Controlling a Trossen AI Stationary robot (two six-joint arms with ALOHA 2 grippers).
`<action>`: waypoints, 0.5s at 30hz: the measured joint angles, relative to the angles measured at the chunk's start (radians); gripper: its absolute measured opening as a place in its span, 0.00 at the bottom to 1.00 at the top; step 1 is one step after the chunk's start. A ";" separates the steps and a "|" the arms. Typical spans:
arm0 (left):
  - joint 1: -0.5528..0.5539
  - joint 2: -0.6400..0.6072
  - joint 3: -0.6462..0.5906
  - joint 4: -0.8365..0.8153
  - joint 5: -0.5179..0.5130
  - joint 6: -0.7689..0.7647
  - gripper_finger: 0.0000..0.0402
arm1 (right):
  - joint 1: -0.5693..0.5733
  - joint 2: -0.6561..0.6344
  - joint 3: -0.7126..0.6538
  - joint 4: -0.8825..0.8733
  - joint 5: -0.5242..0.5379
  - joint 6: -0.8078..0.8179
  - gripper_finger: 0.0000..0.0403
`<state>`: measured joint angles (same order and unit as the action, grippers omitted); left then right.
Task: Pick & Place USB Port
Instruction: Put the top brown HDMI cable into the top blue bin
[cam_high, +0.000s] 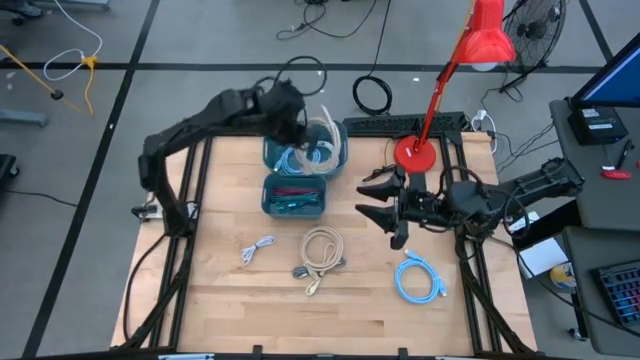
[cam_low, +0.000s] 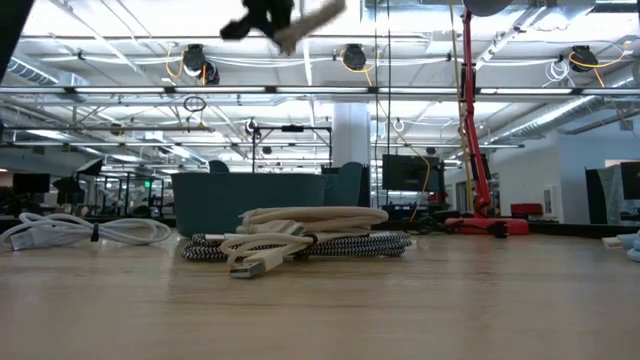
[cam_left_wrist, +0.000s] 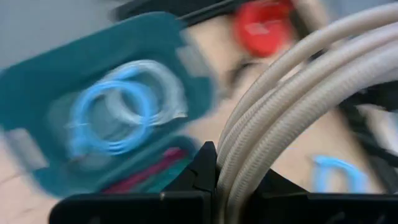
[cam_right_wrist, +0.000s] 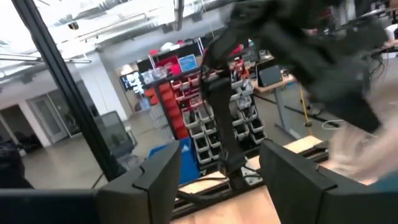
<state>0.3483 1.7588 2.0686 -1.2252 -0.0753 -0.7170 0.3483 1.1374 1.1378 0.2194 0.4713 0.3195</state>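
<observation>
Left gripper (cam_left_wrist: 214, 171) pinches a beige cable (cam_left_wrist: 298, 93) over the bins (cam_high: 300, 175) (limp, light), so you should grip bundled strands; right gripper (cam_high: 385, 205) open.

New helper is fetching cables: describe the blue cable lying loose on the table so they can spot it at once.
Start at the red lamp base at the table's far edge, then come past the right gripper towards the near edge. There lies the blue cable, coiled flat on bare wood. It is the only blue one outside the teal bins; its loose neighbours are beige, white or black-and-white.
</observation>
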 joint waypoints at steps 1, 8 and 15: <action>0.027 0.016 0.000 0.002 0.010 0.000 0.05 | 0.003 -0.001 0.000 -0.008 0.000 0.001 0.51; 0.134 0.174 0.000 0.025 0.193 -0.027 0.05 | 0.037 -0.049 0.000 -0.162 -0.004 0.050 0.50; 0.159 0.303 0.000 0.020 0.211 -0.078 0.05 | 0.113 -0.155 0.000 -0.288 -0.004 0.060 0.50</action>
<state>0.5075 2.0619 2.0682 -1.2047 0.1355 -0.7953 0.4610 0.9822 1.1378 -0.0684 0.4675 0.3798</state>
